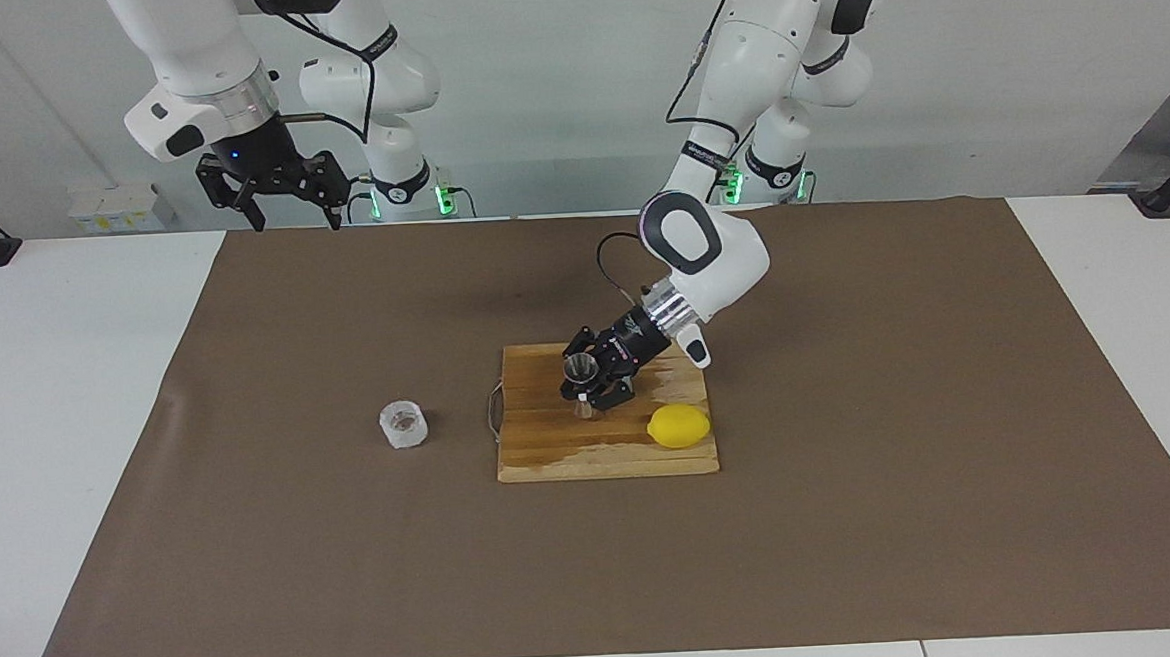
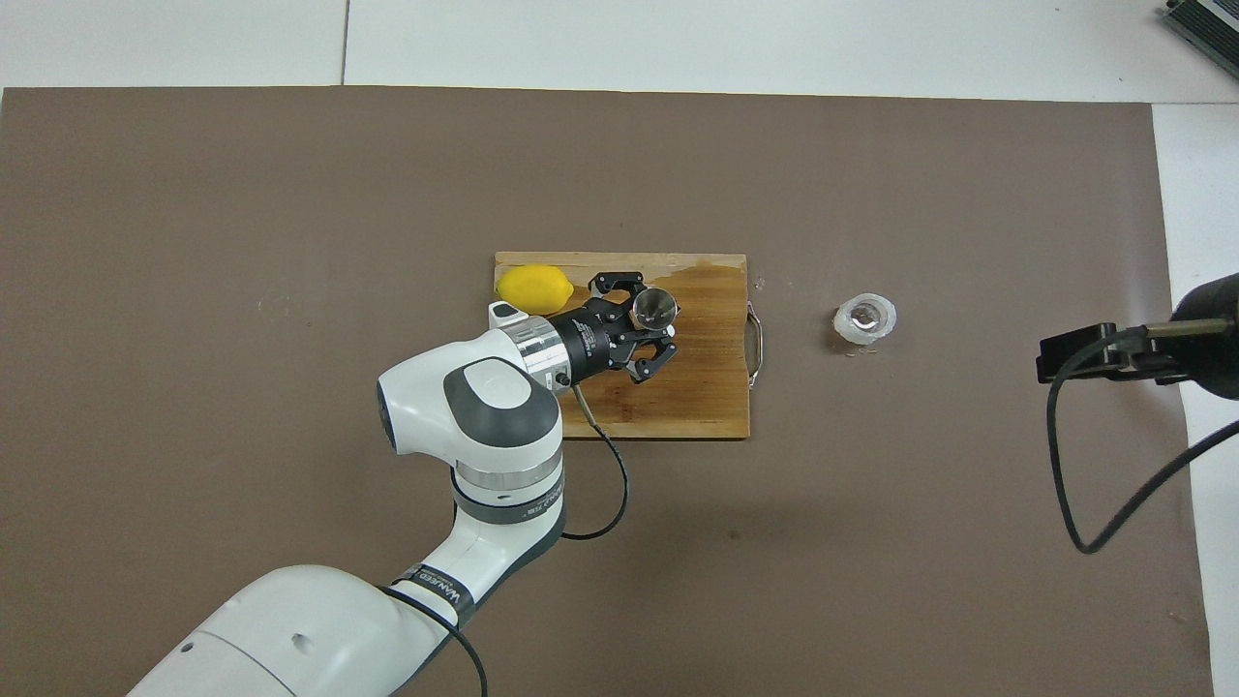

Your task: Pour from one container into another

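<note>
Left tool [image 1: 593, 383] clamps jigger [image 1: 578, 369] over board [image 1: 551, 450], hiding its waist. Right tool [image 1: 282, 189] open, waiting; cup [image 1: 404, 424] contents unclear.

The left gripper [image 1: 593, 388] stands over the cutting board [image 1: 607, 453], closed around the jigger [image 1: 579, 374]. The lemon [image 1: 679, 426] lies on the board beside it, toward the left arm's end. The cup [image 1: 404, 424] sits off the board, toward the right arm's end.
</note>
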`<state>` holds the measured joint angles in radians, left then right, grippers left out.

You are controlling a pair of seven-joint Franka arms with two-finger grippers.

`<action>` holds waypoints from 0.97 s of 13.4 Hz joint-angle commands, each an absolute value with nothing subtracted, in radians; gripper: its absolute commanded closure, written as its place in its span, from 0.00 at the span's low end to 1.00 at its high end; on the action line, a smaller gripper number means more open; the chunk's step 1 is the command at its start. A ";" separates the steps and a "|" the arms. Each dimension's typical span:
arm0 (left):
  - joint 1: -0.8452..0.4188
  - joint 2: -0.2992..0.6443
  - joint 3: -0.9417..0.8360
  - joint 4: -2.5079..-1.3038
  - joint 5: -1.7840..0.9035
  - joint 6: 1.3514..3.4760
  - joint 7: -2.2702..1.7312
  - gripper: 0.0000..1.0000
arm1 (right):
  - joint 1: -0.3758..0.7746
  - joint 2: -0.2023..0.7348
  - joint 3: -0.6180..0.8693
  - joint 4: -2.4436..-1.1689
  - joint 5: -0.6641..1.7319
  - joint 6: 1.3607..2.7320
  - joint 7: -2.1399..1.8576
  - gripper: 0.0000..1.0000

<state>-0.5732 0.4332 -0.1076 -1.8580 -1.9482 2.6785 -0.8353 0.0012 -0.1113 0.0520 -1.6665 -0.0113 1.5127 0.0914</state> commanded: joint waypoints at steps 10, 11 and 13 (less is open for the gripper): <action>-0.560 0.419 -0.103 -1.878 -1.988 2.651 -0.808 0.25 | -0.011 -0.127 0.057 -1.678 0.002 1.506 0.101 0.00; -0.558 0.419 -0.101 -1.878 -1.988 2.649 -0.810 0.25 | -0.011 -0.127 0.057 -1.678 0.002 1.506 0.101 0.00; -0.558 0.408 -0.100 -1.878 -1.983 2.635 -0.813 0.22 | -0.009 -0.127 0.057 -1.678 0.002 1.508 0.101 0.00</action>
<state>-0.5668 0.4324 -0.1028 -1.8595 -1.9623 2.6702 -0.8293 0.0012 -0.1113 0.0520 -1.6665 -0.0113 1.5127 0.0915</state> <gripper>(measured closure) 0.247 0.000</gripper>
